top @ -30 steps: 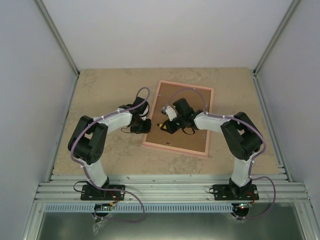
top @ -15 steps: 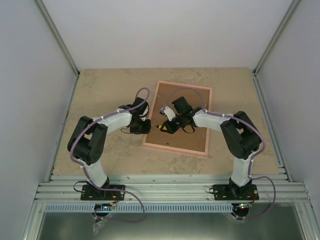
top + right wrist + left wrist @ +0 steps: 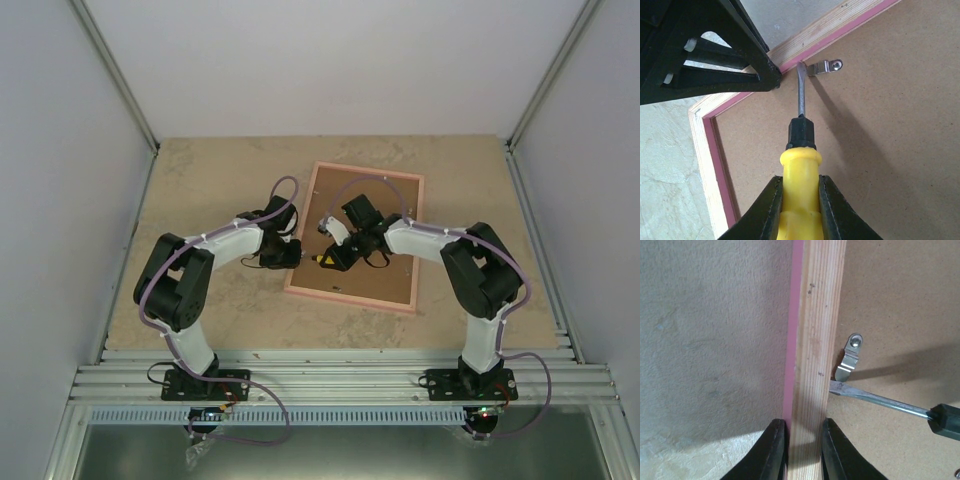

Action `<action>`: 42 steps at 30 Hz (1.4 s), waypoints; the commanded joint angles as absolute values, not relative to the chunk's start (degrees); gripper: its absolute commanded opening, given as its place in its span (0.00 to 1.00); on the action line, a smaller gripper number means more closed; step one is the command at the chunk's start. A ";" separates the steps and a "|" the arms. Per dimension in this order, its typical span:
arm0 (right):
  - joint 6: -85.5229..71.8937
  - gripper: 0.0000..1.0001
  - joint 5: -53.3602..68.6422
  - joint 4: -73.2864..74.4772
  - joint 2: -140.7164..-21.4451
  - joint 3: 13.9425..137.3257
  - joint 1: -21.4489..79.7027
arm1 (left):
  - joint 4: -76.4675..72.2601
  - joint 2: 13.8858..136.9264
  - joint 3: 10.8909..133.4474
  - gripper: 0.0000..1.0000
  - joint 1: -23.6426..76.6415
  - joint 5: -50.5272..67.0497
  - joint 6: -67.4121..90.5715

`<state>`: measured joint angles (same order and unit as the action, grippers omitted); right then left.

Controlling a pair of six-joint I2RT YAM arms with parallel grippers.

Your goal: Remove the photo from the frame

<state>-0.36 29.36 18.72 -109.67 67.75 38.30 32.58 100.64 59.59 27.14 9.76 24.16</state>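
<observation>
The pink frame (image 3: 385, 272) lies face down on the table with its brown fibreboard back up. The photo is hidden under it. My left gripper (image 3: 293, 252) is shut on the frame's left rail (image 3: 817, 340), one finger on each side (image 3: 804, 440). My right gripper (image 3: 338, 255) is shut on a yellow-handled screwdriver (image 3: 799, 160), its jaws clamping the handle (image 3: 799, 195). The blade tip (image 3: 840, 388) touches the rail's inner edge just beside a metal clip (image 3: 824, 67), which is turned onto the backing (image 3: 849, 360).
The frame sits right of centre on the beige table (image 3: 200, 190). Grey walls stand on three sides and an aluminium rail (image 3: 340, 380) runs along the near edge. My left gripper's black body (image 3: 705, 50) is close to the screwdriver tip.
My right gripper has barely moved the screwdriver; its tip is at the frame's left rail. My left gripper stays on the rail.
</observation>
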 commanded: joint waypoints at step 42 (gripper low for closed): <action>-14.48 0.00 18.46 14.20 -96.52 58.14 35.54 | 34.10 97.87 54.19 0.04 27.36 11.22 31.11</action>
<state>-15.20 19.57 15.31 -98.96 59.20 37.36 29.71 98.61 56.58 27.46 10.28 27.79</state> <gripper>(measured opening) 0.148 0.166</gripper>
